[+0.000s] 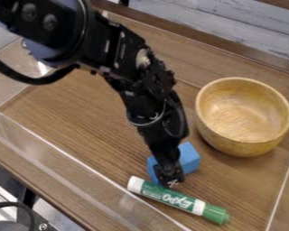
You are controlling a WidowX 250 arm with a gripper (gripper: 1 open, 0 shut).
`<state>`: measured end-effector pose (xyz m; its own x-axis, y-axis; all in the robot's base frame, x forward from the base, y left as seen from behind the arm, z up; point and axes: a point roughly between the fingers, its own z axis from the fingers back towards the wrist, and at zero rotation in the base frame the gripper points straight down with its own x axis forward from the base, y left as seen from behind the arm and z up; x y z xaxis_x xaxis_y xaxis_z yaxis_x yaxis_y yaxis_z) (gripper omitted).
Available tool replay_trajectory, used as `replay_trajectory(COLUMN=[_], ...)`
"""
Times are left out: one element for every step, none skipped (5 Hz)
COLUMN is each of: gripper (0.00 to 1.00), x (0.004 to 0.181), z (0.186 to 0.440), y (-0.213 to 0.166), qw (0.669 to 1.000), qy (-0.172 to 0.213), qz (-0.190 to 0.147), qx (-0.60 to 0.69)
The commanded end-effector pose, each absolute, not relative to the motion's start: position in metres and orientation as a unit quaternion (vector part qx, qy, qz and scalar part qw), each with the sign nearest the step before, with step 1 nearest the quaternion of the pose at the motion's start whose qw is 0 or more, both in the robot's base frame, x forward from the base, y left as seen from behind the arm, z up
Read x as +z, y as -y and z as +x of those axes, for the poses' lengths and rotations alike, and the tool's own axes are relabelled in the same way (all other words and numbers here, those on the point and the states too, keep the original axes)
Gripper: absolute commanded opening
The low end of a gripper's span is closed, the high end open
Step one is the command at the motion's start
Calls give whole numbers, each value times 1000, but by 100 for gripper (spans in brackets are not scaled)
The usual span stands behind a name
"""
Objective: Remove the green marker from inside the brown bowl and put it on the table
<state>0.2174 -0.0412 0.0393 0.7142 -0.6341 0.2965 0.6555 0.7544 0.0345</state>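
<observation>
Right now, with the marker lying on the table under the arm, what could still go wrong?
The marker lies flat near the table's front edge, close to the clear wall; being round, it might roll if nudged. The open gripper hangs just above it and right beside the blue block, so as the arm pulls away it could bump either one. The bowl sits empty, apart from both, and looks safe.
</observation>
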Motion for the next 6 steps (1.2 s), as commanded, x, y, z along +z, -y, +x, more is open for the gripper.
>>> replay_trajectory(gripper=[100, 100, 100, 100, 0, 0], x=[37, 31, 25, 23, 22, 22], z=[225, 225, 226, 228, 231, 233], y=[41, 43, 45, 47, 46, 44], qw=[924, 924, 924, 925, 925, 926], qy=[161, 162, 164, 167, 170, 171], qz=[-34, -37, -41, -43, -45, -46], qx=[-344, -343, -342, -340, -336, -333])
